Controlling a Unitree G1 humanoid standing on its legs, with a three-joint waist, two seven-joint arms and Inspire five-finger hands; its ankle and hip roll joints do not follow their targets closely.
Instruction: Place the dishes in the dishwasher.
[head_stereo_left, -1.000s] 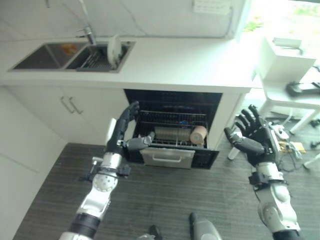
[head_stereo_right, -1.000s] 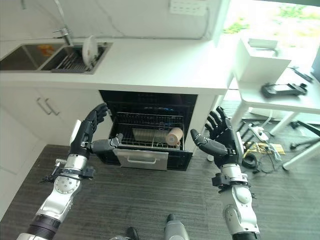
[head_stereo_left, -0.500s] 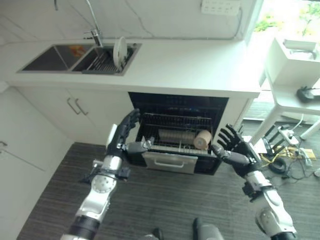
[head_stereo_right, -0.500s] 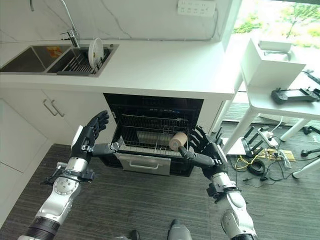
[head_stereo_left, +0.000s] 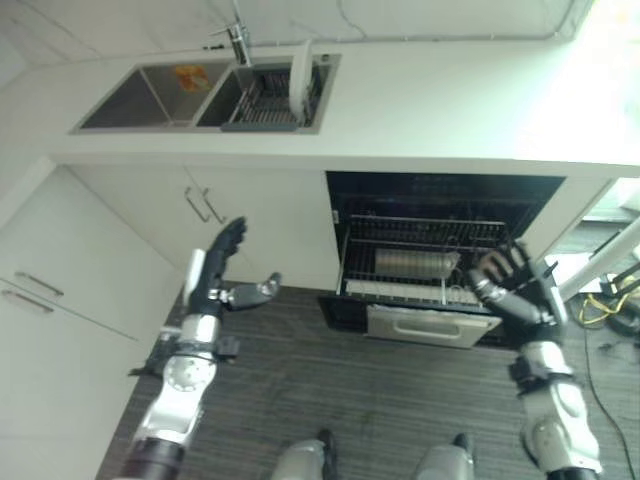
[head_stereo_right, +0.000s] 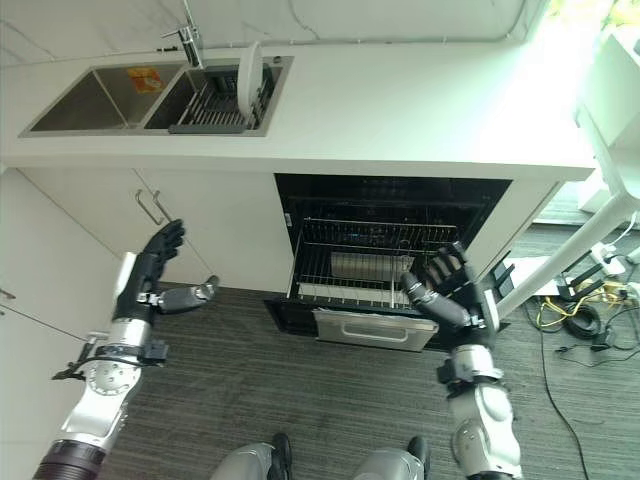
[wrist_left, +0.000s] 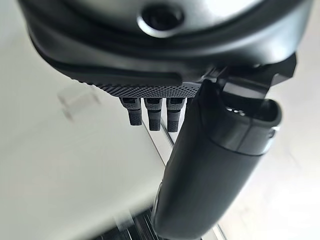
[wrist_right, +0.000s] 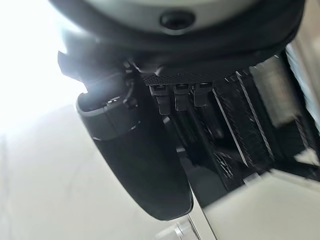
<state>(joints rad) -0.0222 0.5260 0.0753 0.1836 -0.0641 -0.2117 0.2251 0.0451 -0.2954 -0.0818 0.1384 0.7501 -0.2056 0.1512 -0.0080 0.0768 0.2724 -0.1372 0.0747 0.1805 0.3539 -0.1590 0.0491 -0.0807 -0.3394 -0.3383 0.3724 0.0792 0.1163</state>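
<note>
Right hand (head_stereo_right: 445, 287) raised with fingers spread, empty, in front of the open dishwasher (head_stereo_right: 395, 265), by the right end of the pulled-out rack (head_stereo_right: 375, 262). Left hand (head_stereo_right: 150, 285) also held up with fingers straight and thumb out, empty, in front of the white cabinet doors (head_stereo_right: 195, 225), well left of the dishwasher. Pinkish-tan cup (head_stereo_right: 362, 266) lies in the rack. White plate (head_stereo_right: 248, 78) stands on edge in the sink (head_stereo_right: 215, 95) set into the countertop (head_stereo_right: 420, 110).

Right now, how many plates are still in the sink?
1: a white plate stands upright in the sink rack by the tap. Others may be hidden behind it.
</note>
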